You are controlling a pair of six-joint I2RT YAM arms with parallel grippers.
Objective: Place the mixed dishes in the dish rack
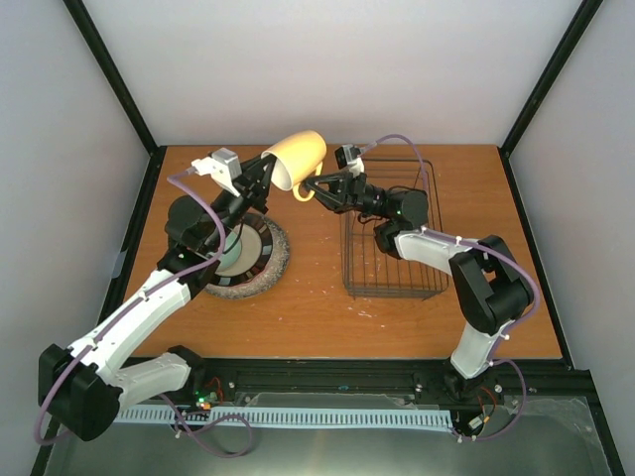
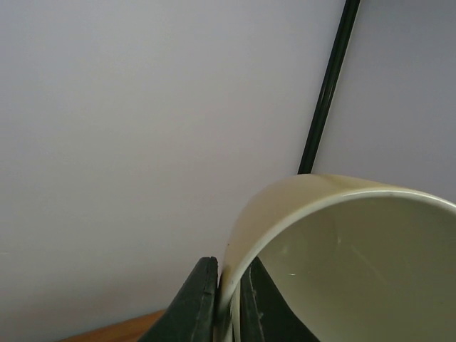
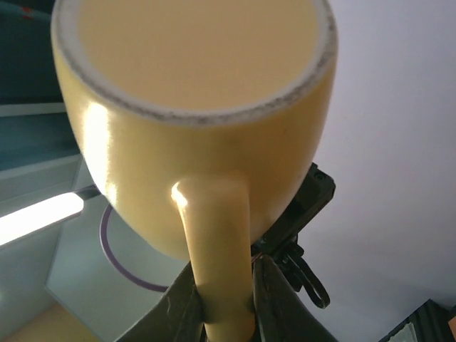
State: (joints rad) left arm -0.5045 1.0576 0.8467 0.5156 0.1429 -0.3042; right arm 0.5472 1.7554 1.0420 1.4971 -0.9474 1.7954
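Overhead view from behind; both wrist views close on shared mug [image 1: 298, 159].

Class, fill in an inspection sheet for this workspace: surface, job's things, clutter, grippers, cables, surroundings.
Surface: wooden table, with a few pale specks near the rack.
Job's things: dish rack, no dishes seen inside; yellow mug lifted in the air, left of the rack; plate on a woven mat.
Clutter: nothing seen.
Grippers: left gripper shut on the mug's rim; right gripper shut on its handle.
Cables: purple cables loop along both arms.
Surroundings: white walls, black frame posts.
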